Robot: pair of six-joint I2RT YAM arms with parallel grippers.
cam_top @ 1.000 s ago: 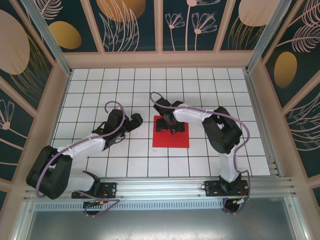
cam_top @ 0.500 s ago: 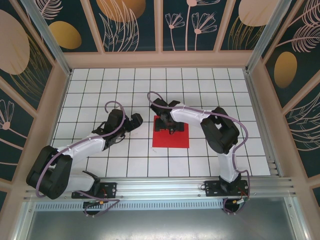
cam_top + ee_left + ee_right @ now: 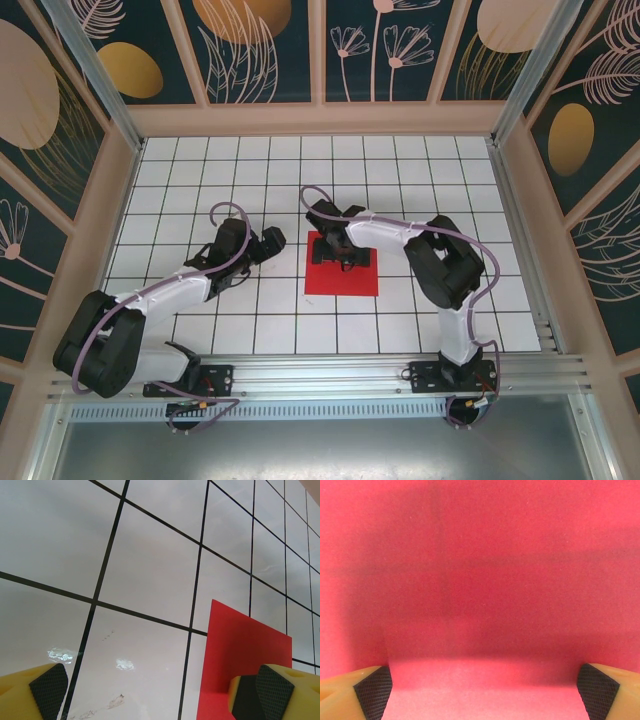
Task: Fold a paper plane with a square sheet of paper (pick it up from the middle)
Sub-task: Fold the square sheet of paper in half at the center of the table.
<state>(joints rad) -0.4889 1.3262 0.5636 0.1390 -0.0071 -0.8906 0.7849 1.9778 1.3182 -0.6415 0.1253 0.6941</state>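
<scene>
The square sheet of paper is bright red and lies flat and unfolded on the white tiled table, near the middle. My right gripper is low over the sheet's far half and open. In the right wrist view the red sheet of paper spreads under the right gripper, with nothing between its wide-apart pads. My left gripper is open, about one tile left of the sheet. From the left wrist the sheet's corner shows beyond the left gripper. A paper plane is out of view.
Wooden walls with painted panels enclose the table on three sides. A metal rail with both arm bases runs along the near edge. Bare tiles lie on every side of the sheet.
My right gripper has stayed in place over the sheet's far half. The left arm and the paper have not moved.
</scene>
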